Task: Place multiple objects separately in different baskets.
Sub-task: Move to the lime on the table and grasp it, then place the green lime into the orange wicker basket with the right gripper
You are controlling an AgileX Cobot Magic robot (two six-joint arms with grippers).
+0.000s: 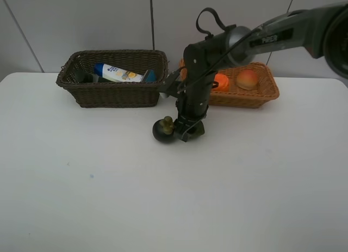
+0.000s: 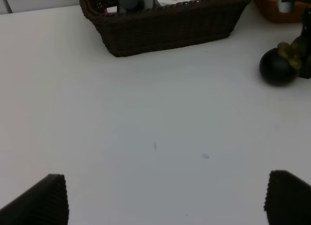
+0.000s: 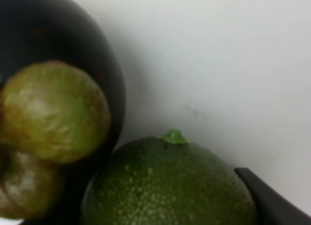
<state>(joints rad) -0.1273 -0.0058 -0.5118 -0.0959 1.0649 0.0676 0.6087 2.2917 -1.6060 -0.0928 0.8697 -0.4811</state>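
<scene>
The green citrus (image 3: 170, 186) sits on the white table (image 1: 174, 197) just in front of the gap between the two baskets, and the right gripper (image 1: 190, 128) has its jaws closed on it, coming down from above; the close wrist view shows the fruit's pebbled skin and small stem nub filling the space by one dark fingertip (image 3: 272, 200). Touching or all but touching the citrus, on the side toward the dark brown basket (image 1: 114, 94), is the dark purple mangosteen (image 1: 163, 130) with its olive-green calyx lobes on top. Behind the citrus and to the far side of the arm, the light orange-tan basket (image 1: 255, 97) holds the orange (image 1: 221, 81) and the peach (image 1: 247, 79), the two fruits lying near each other inside it. The dark brown basket stands beside the tan one, farther from the citrus, and carries the white blue-capped bottle (image 1: 120, 73) lying on its side, with a dark object beside it that is too dim to name. The left gripper (image 2: 165, 200) hangs over bare table well apart from the citrus, its two dark fingers (image 2: 39, 200) spread wide with nothing between them; from its camera the mangosteen shows off to one side and the dark basket's woven wall lies ahead.
</scene>
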